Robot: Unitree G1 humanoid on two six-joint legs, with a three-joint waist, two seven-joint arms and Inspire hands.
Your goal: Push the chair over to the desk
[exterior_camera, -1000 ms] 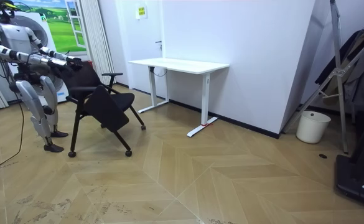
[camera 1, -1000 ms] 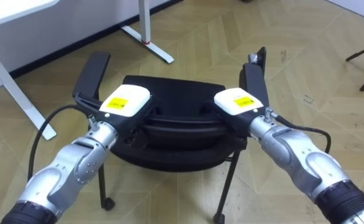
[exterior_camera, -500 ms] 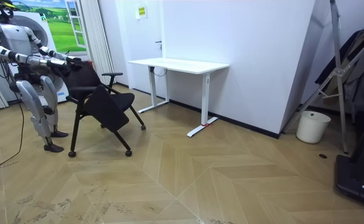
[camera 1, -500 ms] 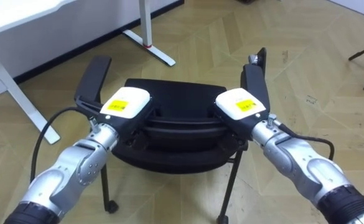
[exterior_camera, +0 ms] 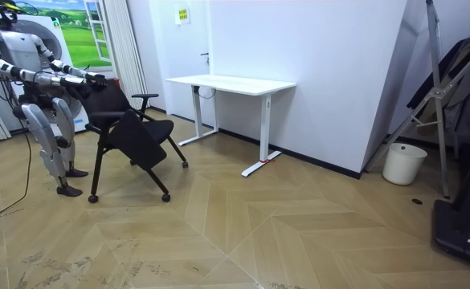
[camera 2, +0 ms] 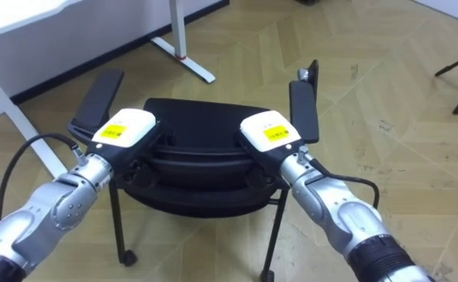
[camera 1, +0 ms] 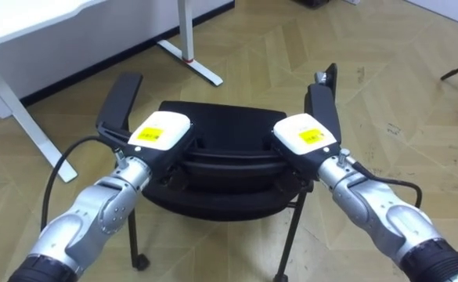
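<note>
A black chair (camera 1: 221,117) with two armrests and castors stands right in front of me, seen from behind and above. My left hand (camera 1: 160,131) rests on the left end of the backrest's top edge, and my right hand (camera 1: 307,137) on its right end. Both show their white backs, which cover what lies under them on the black backrest. In the room view I stand behind the chair (exterior_camera: 134,132) at the room view's left, arms stretched forward to its back.
A white desk (exterior_camera: 230,83) stands against the wall beyond the chair; its leg (camera 1: 9,110) and foot (camera 1: 189,59) are near the chair's left front. A white bin (exterior_camera: 401,164) and a dark rack (exterior_camera: 459,120) stand far off at the room view's right.
The eye view has shifted slightly, so chair and hands sit a little lower and further right. Both hands stay on the backrest. The room view is unchanged.
</note>
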